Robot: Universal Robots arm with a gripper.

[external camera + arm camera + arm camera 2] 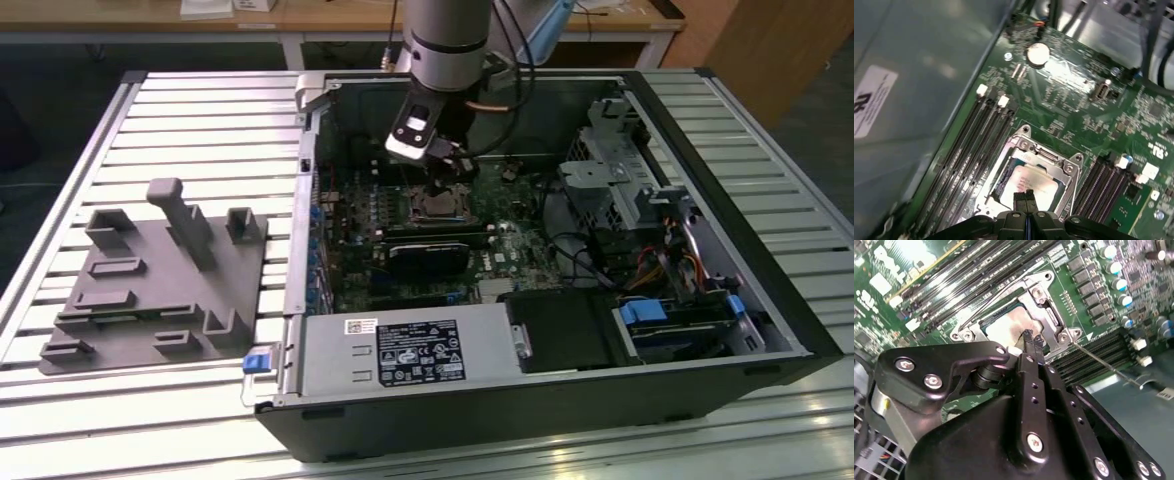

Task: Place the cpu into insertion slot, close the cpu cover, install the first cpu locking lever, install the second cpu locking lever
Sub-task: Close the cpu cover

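Gripper [1032,338] tips were together with nothing between them, poised just above the cpu [1004,327]. It sat in the insertion slot [438,205] under the cpu cover [1054,159], which looked to be lying flat. One wire locking lever [1109,365] stuck out unlatched beside the slot. My call: push that lever with the joined tips low on the wire. Keep the pressure sideways, off the chip.

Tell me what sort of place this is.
Probably a robotics lab bench. An open computer case lies on a slatted metal table, a grey fixture block sits beside it, and wooden desks stand behind.
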